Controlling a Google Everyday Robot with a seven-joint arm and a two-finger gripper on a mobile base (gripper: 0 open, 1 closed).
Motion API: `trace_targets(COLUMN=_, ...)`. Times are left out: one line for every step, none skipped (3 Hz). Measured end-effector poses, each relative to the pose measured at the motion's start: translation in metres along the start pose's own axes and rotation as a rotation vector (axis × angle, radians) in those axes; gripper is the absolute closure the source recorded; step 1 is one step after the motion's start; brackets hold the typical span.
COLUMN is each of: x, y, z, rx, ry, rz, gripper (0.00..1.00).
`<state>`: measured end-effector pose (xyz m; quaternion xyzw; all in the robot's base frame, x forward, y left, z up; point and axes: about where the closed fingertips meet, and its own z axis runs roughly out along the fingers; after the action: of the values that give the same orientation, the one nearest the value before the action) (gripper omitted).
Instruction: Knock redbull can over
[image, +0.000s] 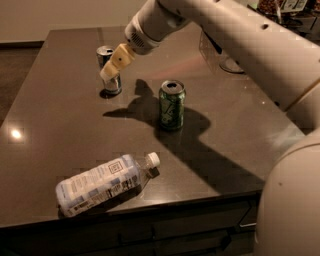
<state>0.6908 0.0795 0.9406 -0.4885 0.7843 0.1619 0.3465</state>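
The redbull can (105, 54) stands upright near the far left part of the table (55, 120), well apart from the green can (172, 105) and from the bottle (102, 182), which lies on its side at the near edge. The gripper (111, 68) sits in front of the redbull can's upper half and overlaps it in the view. Contact cannot be confirmed, and the gripper is open. The arm (225, 30) reaches in from the right. Handling: the can is slim, tall and rigid, with a smooth metal wall and a small base, so it probably tips under a light side load. Whether it is full or empty cannot be seen, and a full can would need a firmer push. No grasp is required. Apply the push high on the wall, just below the rim, since a low push may slide the can across the smooth table without toppling it. Once down, it may roll.
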Motion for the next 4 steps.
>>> trace_targets(x=-0.013, y=0.012, z=0.026, rx=-0.036, ry=-0.017, rz=-0.001, gripper=0.00)
trace_targets(x=-0.022, y=0.021, z=0.044, rx=-0.063, ry=-0.014, rz=-0.011, gripper=0.06)
trace_targets(x=-0.028, y=0.024, z=0.055, rx=-0.089, ry=-0.014, rz=-0.018, gripper=0.22)
trace_targets(x=-0.030, y=0.025, z=0.056, rx=-0.106, ry=-0.020, rz=-0.023, gripper=0.45)
